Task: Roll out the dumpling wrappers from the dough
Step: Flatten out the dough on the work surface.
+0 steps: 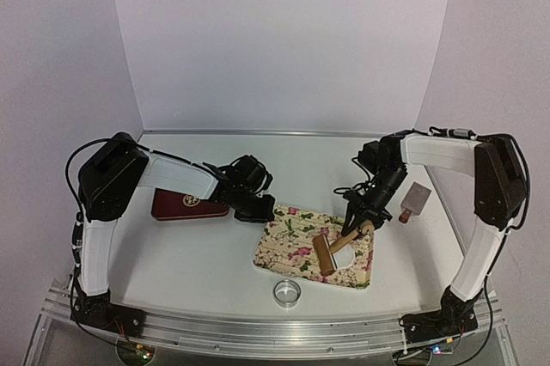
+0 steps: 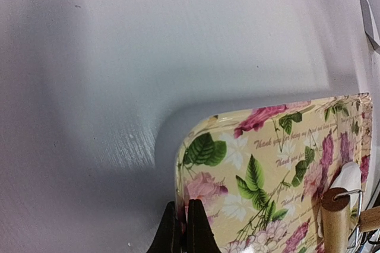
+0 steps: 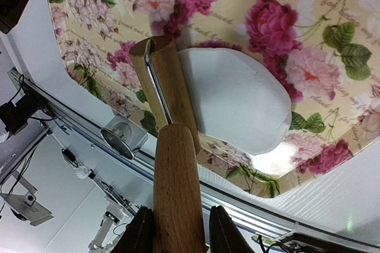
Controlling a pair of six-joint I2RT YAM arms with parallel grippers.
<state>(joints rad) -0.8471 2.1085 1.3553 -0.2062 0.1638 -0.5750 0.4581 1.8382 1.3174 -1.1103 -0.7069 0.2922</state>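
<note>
The dough (image 3: 237,101) is a flattened white sheet lying on the floral tray (image 1: 284,241). It also shows as a white patch (image 1: 348,257) beside the roller. A wooden rolling pin (image 1: 325,254) rests its roller (image 3: 166,84) on the dough's edge. My right gripper (image 3: 180,208) is shut on the pin's handle, seen from above at the tray's right side (image 1: 354,227). My left gripper (image 2: 183,205) pinches the tray's rim (image 2: 178,176) at its far left corner (image 1: 260,211). The dumpling wrappers are out of view.
A clear round dish sits on the table in front of the tray, near the front rail. A scraper with a wooden handle (image 1: 414,201) lies to the right of the right gripper. A dark red booklet (image 1: 185,205) lies under the left forearm.
</note>
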